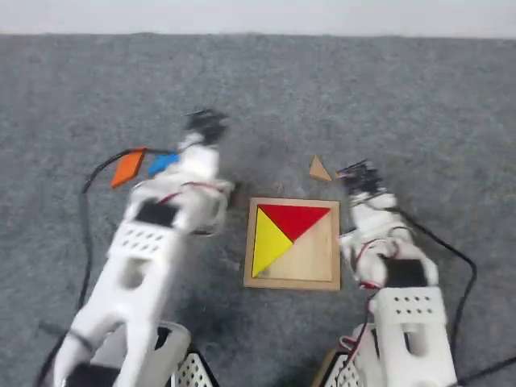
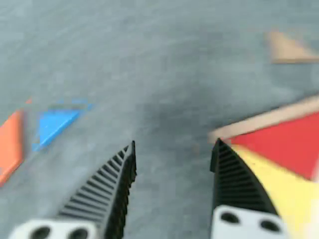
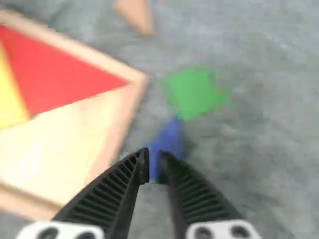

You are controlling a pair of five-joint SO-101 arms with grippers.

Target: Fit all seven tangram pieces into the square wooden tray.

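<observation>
Right gripper (image 3: 153, 154), narrow, is above the purple piece (image 3: 172, 134) just right of the tray (image 3: 65, 144); left gripper (image 2: 174, 144) stands wide, empty.

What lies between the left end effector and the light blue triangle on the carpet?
Bare grey carpet, as the left wrist view shows: the open left end effector is apart from the light blue triangle.

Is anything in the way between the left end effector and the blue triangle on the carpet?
No, nothing visible. Just bare grey carpet lies between the open left end effector and the blue triangle. The orange piece sits beside the triangle, on the side away from the end effector.
</observation>
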